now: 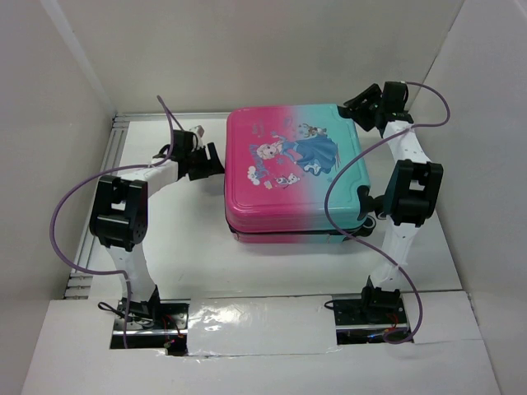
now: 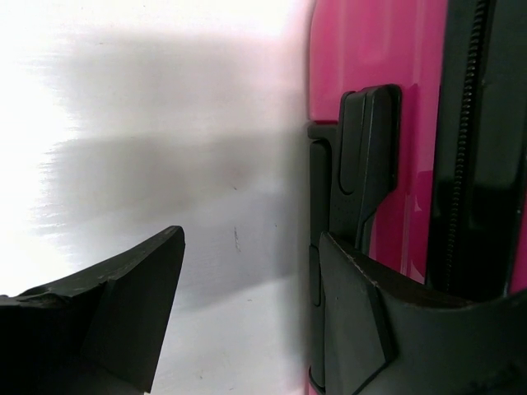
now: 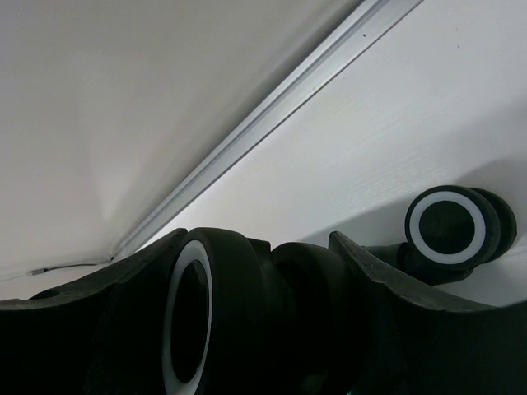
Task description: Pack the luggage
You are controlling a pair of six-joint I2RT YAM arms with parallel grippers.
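- luggage (image 1: 292, 169): shut, flat on the table (image 1: 189, 247), between my arms
- my left gripper (image 2: 251, 243): released, beside its pink side, likely bracing
- my right gripper (image 3: 257, 239): astride a wheel (image 3: 202, 313), cannot tell if clamped

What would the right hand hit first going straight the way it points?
Probably the near caster wheel of the luggage, which sits between the right hand's fingers. Contact is unclear. The other wheel lies off to one side.
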